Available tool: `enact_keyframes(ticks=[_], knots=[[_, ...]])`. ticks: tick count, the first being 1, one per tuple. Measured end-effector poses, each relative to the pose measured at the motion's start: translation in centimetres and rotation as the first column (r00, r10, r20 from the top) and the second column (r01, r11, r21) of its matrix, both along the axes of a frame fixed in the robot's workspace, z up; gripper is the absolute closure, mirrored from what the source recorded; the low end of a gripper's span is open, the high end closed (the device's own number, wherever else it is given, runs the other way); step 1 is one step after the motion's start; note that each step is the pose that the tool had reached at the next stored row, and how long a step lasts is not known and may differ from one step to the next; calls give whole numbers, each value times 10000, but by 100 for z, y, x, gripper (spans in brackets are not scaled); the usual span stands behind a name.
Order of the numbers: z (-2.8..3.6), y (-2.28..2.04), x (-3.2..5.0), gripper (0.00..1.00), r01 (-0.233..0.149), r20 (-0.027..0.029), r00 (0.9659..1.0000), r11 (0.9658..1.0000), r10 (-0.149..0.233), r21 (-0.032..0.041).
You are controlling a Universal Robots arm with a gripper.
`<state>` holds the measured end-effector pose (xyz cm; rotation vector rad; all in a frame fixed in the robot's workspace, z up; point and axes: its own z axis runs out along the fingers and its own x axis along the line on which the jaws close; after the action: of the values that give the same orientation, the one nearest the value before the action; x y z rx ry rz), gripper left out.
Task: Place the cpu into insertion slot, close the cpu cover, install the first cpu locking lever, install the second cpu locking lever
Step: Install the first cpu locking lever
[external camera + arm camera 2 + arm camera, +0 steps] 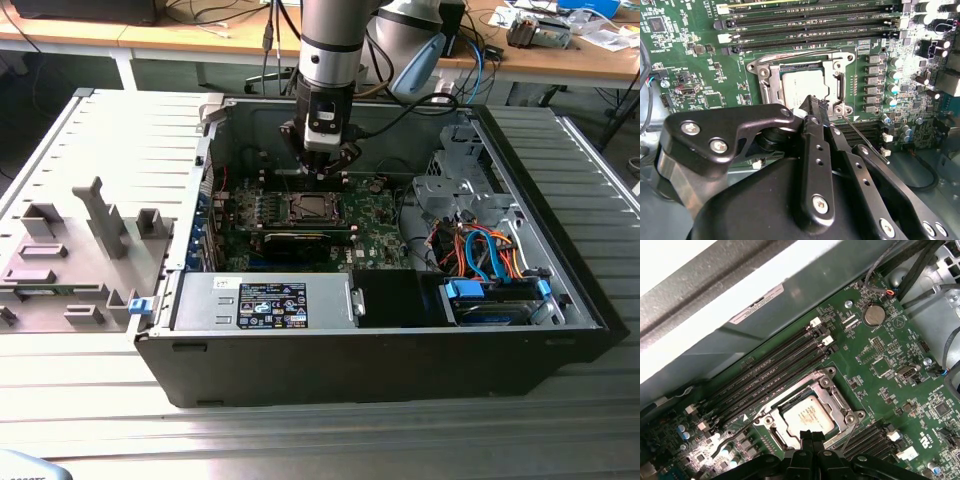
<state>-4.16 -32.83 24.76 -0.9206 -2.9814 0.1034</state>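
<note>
The cpu [805, 85] is seen seated in the insertion slot [832, 382] under the lowered cpu cover [839, 80], directly beneath the narrowed, apparently empty claw [815, 107], whose tip is poised at the cover's edge beside a thin locking lever [865, 140], contact being uncertain.

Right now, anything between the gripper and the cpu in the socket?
Nothing visible. The gripper hangs at the edge of the insertion slot, with the cpu already seated inside the cpu cover; only a thin lever wire runs beside it.
</note>
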Motion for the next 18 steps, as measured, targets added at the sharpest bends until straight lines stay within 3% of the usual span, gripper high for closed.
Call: enact_keyframes(ticks=[18], knots=[[0,0,0,89,-157,0,9999,9999,157,1]])
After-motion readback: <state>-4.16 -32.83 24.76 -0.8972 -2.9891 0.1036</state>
